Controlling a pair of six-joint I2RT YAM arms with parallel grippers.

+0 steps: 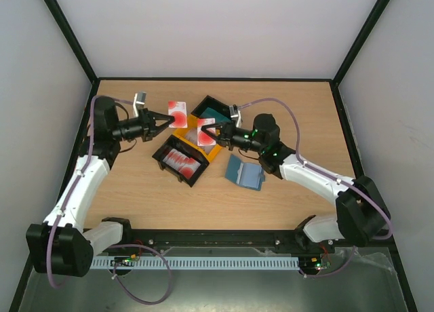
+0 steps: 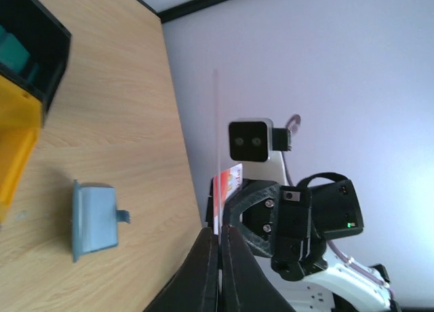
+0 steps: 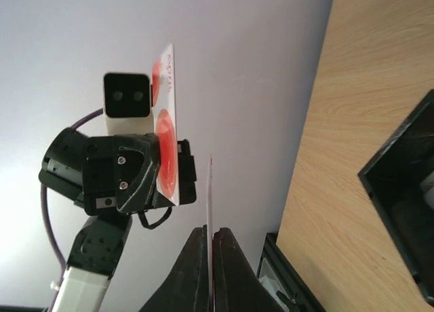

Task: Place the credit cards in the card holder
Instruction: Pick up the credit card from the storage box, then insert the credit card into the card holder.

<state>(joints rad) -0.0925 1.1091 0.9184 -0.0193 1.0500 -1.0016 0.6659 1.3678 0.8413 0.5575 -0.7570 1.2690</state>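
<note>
Above the table [image 1: 135,183], both jaws pinch credit cards [image 1: 177,112] [image 1: 205,131].

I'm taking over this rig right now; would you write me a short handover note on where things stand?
Left gripper: shut on a credit card, held in the air.
Right gripper: shut on a second credit card, aloft over the trays.
Card holder: on the table beside the right arm, untouched.
More cards lie in the near black tray.
Done: two cards in hand. Left: slide both into the holder, then the rest.
</note>
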